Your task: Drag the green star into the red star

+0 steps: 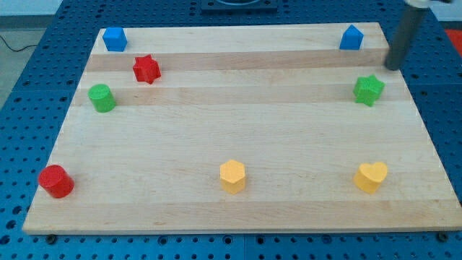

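Observation:
The green star (369, 89) lies near the board's right edge, in the upper part of the view. The red star (146, 69) lies far across the board at the upper left. My tip (392, 68) is at the end of the dark rod coming down from the view's top right corner. It stands just up and to the right of the green star, a short gap from it, close to the board's right edge.
A wooden board (238, 144) on a blue perforated table holds a blue block (115, 39) at top left, a blue block (351, 37) at top right, a green cylinder (102, 97), a red cylinder (55, 180), a yellow hexagon (232, 175) and a yellow heart (371, 177).

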Robot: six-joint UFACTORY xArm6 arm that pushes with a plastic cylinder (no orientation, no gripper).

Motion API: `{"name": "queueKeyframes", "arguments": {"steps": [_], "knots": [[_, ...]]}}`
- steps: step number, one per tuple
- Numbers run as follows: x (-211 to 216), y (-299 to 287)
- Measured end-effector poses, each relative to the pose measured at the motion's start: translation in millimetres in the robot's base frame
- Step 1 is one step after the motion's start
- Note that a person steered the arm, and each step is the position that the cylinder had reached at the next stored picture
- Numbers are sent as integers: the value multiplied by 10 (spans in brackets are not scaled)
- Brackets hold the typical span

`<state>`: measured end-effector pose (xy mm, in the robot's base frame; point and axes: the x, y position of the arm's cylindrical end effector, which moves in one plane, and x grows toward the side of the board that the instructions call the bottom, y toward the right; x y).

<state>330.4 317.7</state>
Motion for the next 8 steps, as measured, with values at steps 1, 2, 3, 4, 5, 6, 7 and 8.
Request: {"name": "queueKeyframes", "arguments": {"steps": [1, 2, 3, 4, 5, 6, 7, 8], "knots": [[373, 227], [648, -21], [744, -618], [556, -1288], [171, -1940], [99, -2131], [157, -1715], [-166, -1526]]}}
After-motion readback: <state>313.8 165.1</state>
